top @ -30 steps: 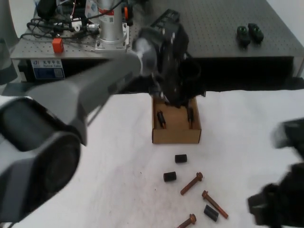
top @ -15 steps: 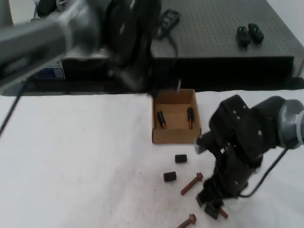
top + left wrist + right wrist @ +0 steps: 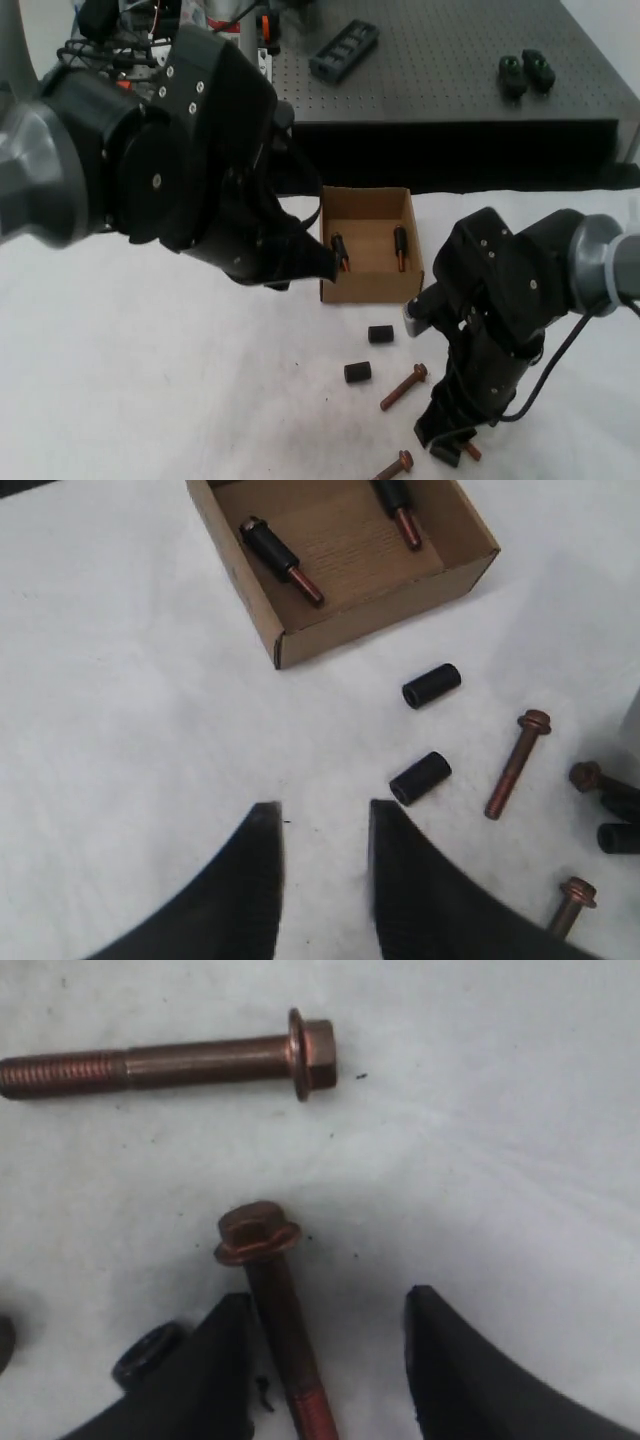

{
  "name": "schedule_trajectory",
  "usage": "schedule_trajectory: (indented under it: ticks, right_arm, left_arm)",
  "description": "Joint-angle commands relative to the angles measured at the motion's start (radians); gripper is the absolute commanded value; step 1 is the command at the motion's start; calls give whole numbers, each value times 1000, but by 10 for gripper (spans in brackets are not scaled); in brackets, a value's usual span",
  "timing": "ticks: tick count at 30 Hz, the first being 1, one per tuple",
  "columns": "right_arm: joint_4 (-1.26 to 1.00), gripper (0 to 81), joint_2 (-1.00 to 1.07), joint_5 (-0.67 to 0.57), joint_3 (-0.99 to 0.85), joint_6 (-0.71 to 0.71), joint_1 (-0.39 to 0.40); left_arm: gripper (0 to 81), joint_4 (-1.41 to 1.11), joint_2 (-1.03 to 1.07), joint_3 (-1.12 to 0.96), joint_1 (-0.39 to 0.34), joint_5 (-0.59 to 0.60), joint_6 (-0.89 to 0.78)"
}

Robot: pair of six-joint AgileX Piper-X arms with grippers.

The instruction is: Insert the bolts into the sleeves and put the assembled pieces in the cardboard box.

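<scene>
By my reading, the step in hand is picking up a bolt for the next assembly. The right gripper [image 3: 325, 1305] stands low over the white cloth [image 3: 150, 400], toward its near edge, with its fingers well apart and holding nothing. A copper bolt [image 3: 272, 1295] lies flat between them, head pointing away from the wrist, its shank far closer to one finger than the other. To do this well, the gripper should probably shift sideways until the shank is centred. It can then close across the smooth part just under the head, leaving the threaded end free for a sleeve. A black sleeve [image 3: 148, 1355] lies just beside the outer side of the closer finger, and a careless closing could knock or catch it. A second bolt [image 3: 170, 1060] lies crosswise beyond, apart from the first. The right arm is folded steeply, its wrist aimed almost straight down. The left arm is raised beside the cardboard box [image 3: 370, 288], which sits at the cloth's far edge with two assembled pieces [image 3: 280, 558] inside. The left gripper [image 3: 320, 810] hovers above the cloth in front of the box, its fingers parted by a moderate gap and empty. It is angled toward a loose sleeve [image 3: 420, 777], with a further sleeve [image 3: 431, 685] nearer the box wall.
</scene>
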Motion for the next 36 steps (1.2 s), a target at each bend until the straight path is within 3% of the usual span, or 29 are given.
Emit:
schedule_trajectory:
  ticks: [1,5,11,12,17,23,32,36]
  right_arm:
    - [3,358,12,-1,1,-13,-1]
    - [-55,319,26,-6,11,-13,-1]
    - [-104,35,25,-8,11,-13,-1]
    - [-111,18,25,-8,11,-13,-1]
    - [-137,36,-4,-44,14,13,-26]
    - [-120,36,-198,-176,108,133,-80]
    - [-23,36,-589,-243,303,223,-90]
    - [0,36,-714,-243,337,262,-90]
  left_arm:
    - [225,-4,-11,-5,1,28,25]
    - [225,-4,-11,-5,1,81,98]
    - [225,-64,30,-5,1,101,308]
    - [225,-87,50,-5,1,115,345]
    - [228,-105,172,-24,-2,160,469]
    - [342,-86,337,-112,-21,158,605]
    - [297,124,546,-374,-76,131,822]
    - [296,166,616,-464,-107,41,874]
